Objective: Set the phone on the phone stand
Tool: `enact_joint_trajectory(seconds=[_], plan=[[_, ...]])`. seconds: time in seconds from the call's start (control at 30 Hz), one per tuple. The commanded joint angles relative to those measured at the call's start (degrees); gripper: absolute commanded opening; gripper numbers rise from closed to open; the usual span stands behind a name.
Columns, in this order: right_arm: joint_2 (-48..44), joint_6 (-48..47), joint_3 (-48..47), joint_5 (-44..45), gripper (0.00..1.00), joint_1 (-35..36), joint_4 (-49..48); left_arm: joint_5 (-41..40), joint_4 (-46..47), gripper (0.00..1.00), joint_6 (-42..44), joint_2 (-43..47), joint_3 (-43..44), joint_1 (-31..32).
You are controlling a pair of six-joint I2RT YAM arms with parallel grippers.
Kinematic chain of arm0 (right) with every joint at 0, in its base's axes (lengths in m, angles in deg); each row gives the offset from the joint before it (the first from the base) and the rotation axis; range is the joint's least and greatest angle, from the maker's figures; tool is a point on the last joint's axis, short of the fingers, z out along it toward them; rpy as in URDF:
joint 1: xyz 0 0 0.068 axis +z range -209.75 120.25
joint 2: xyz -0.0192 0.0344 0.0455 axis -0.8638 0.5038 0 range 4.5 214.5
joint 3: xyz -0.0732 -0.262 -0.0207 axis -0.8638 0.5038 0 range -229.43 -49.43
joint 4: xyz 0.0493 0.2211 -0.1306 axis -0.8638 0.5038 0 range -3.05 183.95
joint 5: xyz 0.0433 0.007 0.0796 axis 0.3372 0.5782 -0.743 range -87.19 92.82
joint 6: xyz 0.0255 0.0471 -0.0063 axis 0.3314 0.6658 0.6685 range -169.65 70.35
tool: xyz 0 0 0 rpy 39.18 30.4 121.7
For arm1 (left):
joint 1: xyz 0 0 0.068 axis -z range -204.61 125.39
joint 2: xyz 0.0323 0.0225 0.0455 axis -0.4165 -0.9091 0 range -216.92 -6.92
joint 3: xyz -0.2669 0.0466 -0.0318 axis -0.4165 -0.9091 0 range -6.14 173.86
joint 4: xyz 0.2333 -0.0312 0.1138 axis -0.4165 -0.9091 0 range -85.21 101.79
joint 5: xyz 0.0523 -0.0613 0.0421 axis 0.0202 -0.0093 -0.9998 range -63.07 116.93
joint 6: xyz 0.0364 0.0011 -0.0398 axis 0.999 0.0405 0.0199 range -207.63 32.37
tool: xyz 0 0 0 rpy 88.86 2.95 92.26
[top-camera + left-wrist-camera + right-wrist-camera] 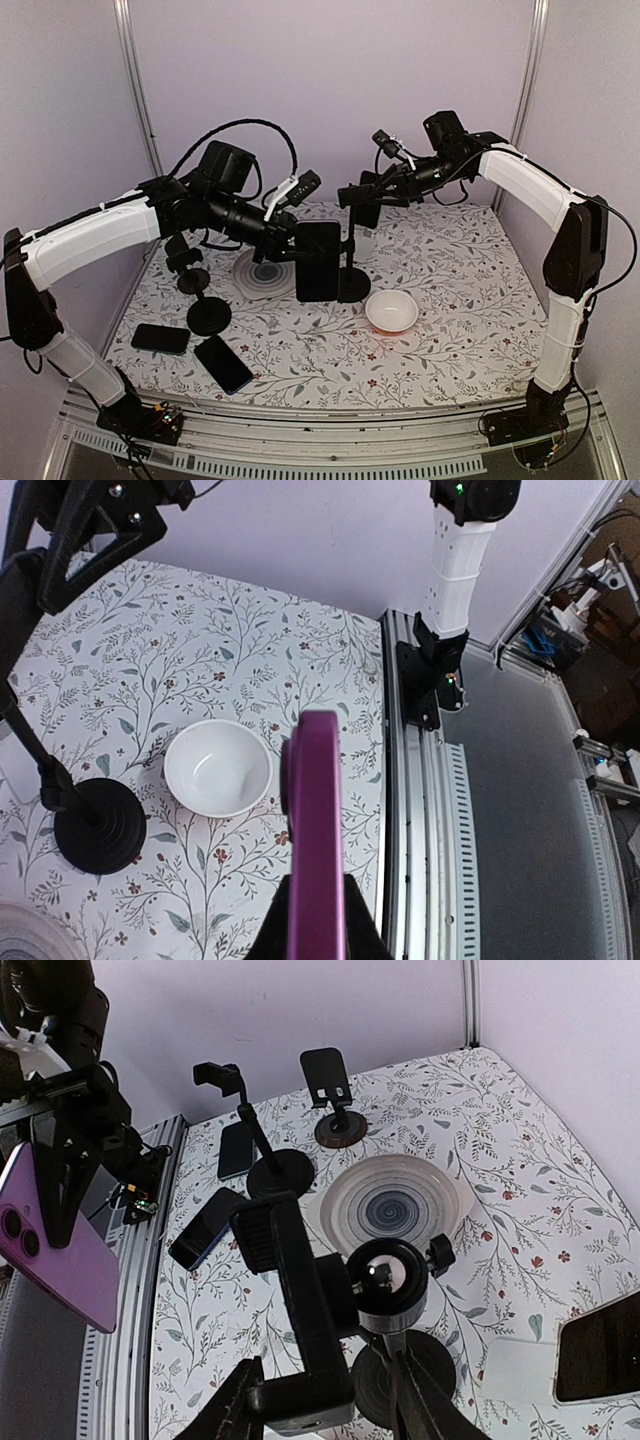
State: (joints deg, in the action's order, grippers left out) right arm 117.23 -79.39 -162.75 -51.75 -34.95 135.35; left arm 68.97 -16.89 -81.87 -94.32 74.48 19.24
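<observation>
The table (470, 300) carries everything, and the job on it is about half done, by my reckoning: the phone is lifted and brought to the stand, but not yet seated.

The phone stand (352, 288) rises at the middle of the table, its round base just back of the white bowl (391, 312). My right claw (375, 190) sits at the stand's head, jaws partway apart and straddling the cradle, not clamped on it as far as I can see.

My left claw (297, 245) is closed tight on the phone (322, 265), which hangs upright in the air just left of the stand's pole, clear of the table.

What is left: lift the phone to the cradle, settle it in, and let go.

Room is tight at the centre. The striped plate (262, 272) lies under my left wrist, a second stand (208, 315) is towards the left edge, and two spare phones (160, 338) (223, 365) lie by the near-left corner. The right half of the table is the open side.
</observation>
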Motion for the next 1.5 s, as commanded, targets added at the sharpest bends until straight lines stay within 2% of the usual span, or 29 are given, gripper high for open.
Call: enact_joint_trajectory(seconds=[0.0,0.2,0.33,0.57,0.73,0.93,1.23,1.47], plan=[[-1.19,-0.21,-1.73,-0.55,0.45,0.17,0.28,1.89,0.90,0.00,-0.32,1.28,0.32,-0.70],[-1.32,-0.11,-1.73,-0.89,0.46,-0.16,0.34,2.00,0.40,0.00,-0.18,1.15,0.42,-0.77],[-1.70,-0.62,-1.73,-1.02,0.56,-0.34,0.77,2.27,0.39,0.00,-0.17,1.02,0.42,-0.75],[-1.63,-0.64,-1.61,-1.00,0.55,-0.62,0.29,2.51,0.36,0.00,-0.08,0.58,0.59,-0.73],[-1.63,0.32,-1.54,-1.76,0.62,-1.38,-0.67,2.69,0.39,0.00,0.01,0.44,0.34,-0.78],[-1.55,-0.05,-1.56,-3.72,0.62,-1.42,-0.58,2.93,0.39,0.00,0.06,0.15,0.07,-0.74],[-1.33,-1.08,-1.56,-5.38,0.49,-1.42,0.23,3.05,0.39,0.00,0.39,0.03,0.02,-0.72],[-1.12,-2.13,-1.60,-5.97,0.26,-1.45,0.73,3.09,0.17,0.00,0.52,-0.06,0.04,-0.71]])
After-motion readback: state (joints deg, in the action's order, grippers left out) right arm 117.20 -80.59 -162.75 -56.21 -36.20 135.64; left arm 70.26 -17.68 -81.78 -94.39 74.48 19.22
